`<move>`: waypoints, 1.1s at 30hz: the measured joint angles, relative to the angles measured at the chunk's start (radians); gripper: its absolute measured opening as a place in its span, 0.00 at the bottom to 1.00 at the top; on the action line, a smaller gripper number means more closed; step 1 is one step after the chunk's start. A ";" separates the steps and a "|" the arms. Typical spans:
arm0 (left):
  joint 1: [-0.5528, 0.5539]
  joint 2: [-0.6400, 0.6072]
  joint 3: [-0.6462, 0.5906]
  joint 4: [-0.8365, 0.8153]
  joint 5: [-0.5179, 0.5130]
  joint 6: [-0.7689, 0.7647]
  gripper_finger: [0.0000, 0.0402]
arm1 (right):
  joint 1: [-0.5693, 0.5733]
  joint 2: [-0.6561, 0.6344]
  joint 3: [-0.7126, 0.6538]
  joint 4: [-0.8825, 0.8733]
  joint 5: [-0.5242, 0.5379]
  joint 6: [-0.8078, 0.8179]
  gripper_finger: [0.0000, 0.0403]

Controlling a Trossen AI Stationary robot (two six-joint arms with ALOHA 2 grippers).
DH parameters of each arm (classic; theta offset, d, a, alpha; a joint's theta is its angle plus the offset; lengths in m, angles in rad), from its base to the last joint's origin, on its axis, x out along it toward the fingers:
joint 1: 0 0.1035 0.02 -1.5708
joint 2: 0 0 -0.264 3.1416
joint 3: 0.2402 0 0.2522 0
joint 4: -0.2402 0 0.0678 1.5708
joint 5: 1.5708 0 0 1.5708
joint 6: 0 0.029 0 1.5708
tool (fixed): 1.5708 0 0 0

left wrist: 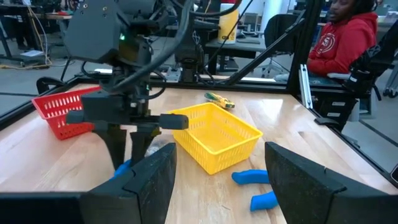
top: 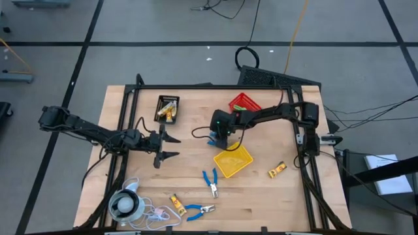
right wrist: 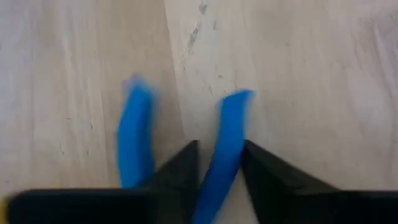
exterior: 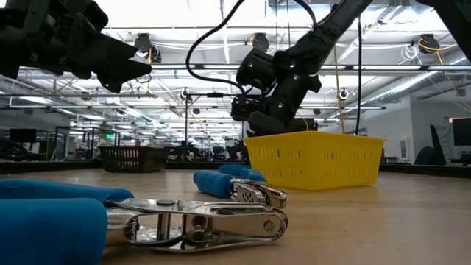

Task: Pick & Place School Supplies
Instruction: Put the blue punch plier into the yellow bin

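Blue-handled pliers point(right wrist: 227, 146), close under the right wrist camera, have one handle caught between the right gripper point(right wrist: 219, 165) jaws — clamped on it, or very nearly. The other handle lies free just beside the jaws. Both handles run lengthwise straight out from the jaws, so the tool's long axis follows the gripper's reach. From above, this gripper sits low over the worktop point(top: 261, 202) with the yellow bin point(top: 233, 161) just beside it and the red bin point(top: 245, 103) a little farther off; lifting toward the yellow bin seems the likely next move. More blue-handled tools point(top: 210, 182) and yellow packets point(top: 277, 170) lie beyond that bin. Well apart, the left gripper point(top: 168, 147) hovers with jaws spread wide — the farther arm.
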 joint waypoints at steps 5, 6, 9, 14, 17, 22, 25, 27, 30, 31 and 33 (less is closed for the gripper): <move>0.000 0.000 0.000 -0.002 0.000 -0.001 0.61 | 0.019 -0.003 0.002 0.016 0.005 -0.014 0.08; 0.000 0.000 0.000 -0.002 0.000 -0.003 0.61 | 0.022 -0.007 0.001 0.019 0.011 -0.017 0.08; 0.000 0.000 0.000 -0.004 0.000 -0.007 0.61 | 0.039 -0.033 -0.002 0.038 0.038 -0.038 0.08; 0.000 0.000 0.000 -0.008 -0.001 -0.009 0.61 | 0.074 -0.147 0.000 0.087 0.136 -0.094 0.08; 0.000 0.000 0.000 -0.008 -0.003 -0.010 0.61 | 0.094 -0.223 0.000 0.065 0.158 -0.103 0.08; 0.000 0.000 0.000 -0.011 -0.010 -0.010 0.61 | 0.151 -0.334 0.001 -0.048 0.160 -0.047 0.08; 0.000 0.000 0.000 -0.011 -0.010 -0.010 0.61 | 0.217 -0.349 0.001 -0.130 0.159 0.006 0.08; 0.000 0.000 0.000 -0.011 -0.010 -0.010 0.61 | 0.267 -0.349 0.001 -0.168 0.158 0.045 0.08; 0.000 0.000 0.000 -0.011 -0.010 -0.010 0.61 | 0.332 -0.320 0.001 -0.200 0.196 0.078 0.08; 0.000 0.000 0.000 -0.010 -0.010 -0.010 0.61 | 0.346 -0.304 0.001 -0.207 0.207 0.085 0.08; 0.000 0.000 0.000 -0.010 -0.010 -0.010 0.61 | 0.363 -0.277 0.000 -0.245 0.210 0.099 0.08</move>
